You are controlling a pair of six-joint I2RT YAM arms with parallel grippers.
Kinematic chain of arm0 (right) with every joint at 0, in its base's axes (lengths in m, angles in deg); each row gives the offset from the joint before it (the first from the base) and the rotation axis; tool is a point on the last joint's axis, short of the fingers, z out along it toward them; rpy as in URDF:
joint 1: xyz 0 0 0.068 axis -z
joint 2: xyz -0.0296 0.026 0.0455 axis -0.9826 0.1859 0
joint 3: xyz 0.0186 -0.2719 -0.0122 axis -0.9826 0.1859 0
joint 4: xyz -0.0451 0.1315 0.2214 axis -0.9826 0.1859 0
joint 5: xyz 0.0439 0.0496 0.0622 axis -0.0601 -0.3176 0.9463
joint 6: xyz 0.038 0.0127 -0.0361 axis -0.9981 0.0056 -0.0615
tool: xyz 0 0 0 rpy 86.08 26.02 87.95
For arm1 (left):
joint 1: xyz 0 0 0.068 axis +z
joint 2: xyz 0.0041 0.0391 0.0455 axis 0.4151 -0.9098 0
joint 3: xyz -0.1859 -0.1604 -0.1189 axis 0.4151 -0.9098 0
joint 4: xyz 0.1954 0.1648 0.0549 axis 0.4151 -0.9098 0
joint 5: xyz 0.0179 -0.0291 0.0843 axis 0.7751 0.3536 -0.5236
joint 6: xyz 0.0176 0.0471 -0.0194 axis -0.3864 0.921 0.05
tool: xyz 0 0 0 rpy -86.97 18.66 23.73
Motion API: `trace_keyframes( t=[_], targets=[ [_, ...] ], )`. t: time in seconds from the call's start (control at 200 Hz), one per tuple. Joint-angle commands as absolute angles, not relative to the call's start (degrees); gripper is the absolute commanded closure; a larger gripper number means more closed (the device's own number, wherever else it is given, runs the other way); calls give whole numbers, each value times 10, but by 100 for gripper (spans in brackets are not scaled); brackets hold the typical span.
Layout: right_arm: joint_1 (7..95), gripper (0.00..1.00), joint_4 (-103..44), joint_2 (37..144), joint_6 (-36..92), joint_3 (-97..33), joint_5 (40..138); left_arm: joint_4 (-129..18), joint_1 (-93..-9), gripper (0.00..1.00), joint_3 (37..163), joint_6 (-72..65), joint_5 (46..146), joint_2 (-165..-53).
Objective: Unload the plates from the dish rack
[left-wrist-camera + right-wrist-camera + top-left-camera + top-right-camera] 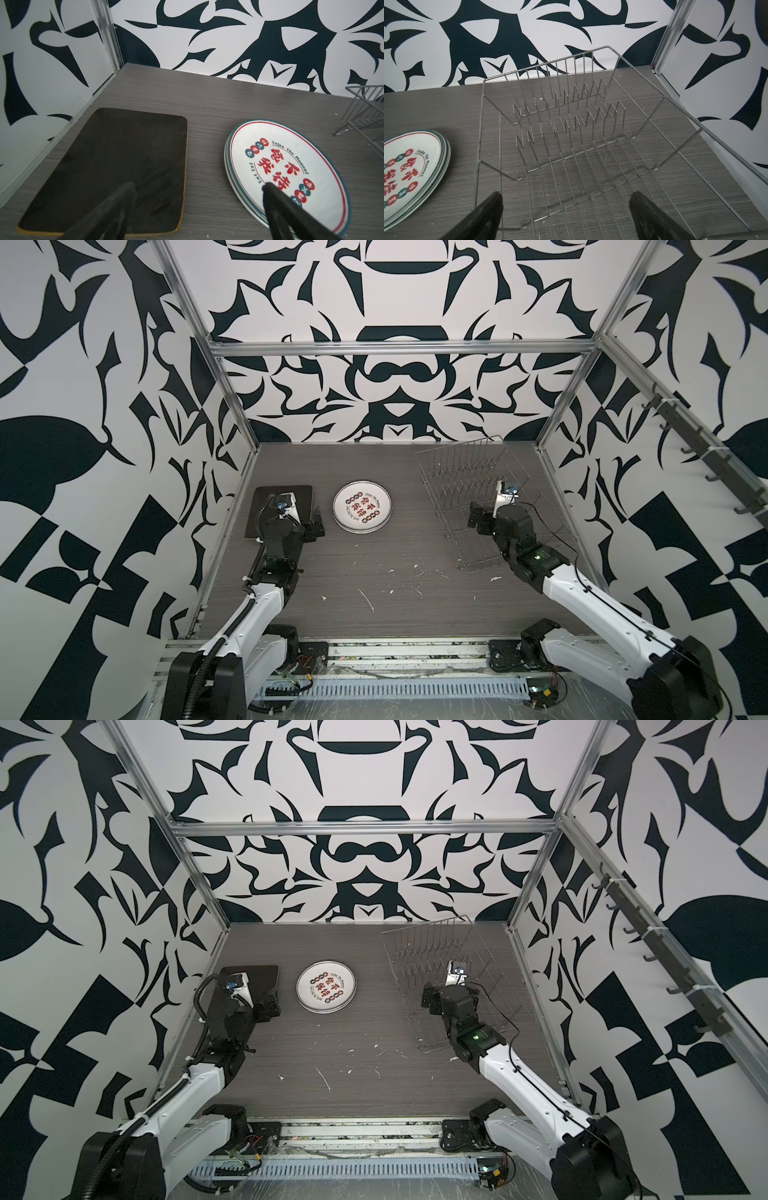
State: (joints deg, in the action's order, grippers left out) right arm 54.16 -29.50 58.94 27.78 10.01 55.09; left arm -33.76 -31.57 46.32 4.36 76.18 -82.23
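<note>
On the grey wood-grain bench (395, 580), a dark rounded-rectangular plate (116, 158) is laid at left; the left jaws are held apart beside it. A stack of round white teal-rimmed plates (362, 508) is set mid-bench. The right jaws are spread above the silver wire dish rack (571, 128).

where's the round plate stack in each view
In a top view: round plate stack mid-table, between dark plate and dish rack.
In a top view: same spot.
Left wrist: beside the dark plate.
Right wrist: cut off by the frame, beside the dish rack.
Shared landmark: the dish rack.
</note>
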Motion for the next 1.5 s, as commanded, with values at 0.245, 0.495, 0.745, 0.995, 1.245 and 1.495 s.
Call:
trace_keyframes(
  t=[0.245, 0.495, 0.745, 0.995, 1.245, 1.495],
  targets=[
    [544, 1, -323, 583, 295, 92, 533, -244, -316, 1, 448, 99, 741, -853],
    [543, 1, -323, 589, 296, 93, 536, -115, -316, 1, 409, 122, 732, -919],
    [544, 1, -330, 600, 300, 90, 539, 54, -316, 1, 387, 142, 717, -1070],
    [549, 1, -346, 605, 325, 101, 523, 178, -319, 1, 386, 144, 708, -1194],
    [607, 1, -406, 665, 378, 118, 508, 39, -318, 0, 444, 137, 695, -1170],
    [662, 1, -532, 759, 446, 154, 495, -18, -317, 1, 475, 135, 689, -1171]
  ],
)
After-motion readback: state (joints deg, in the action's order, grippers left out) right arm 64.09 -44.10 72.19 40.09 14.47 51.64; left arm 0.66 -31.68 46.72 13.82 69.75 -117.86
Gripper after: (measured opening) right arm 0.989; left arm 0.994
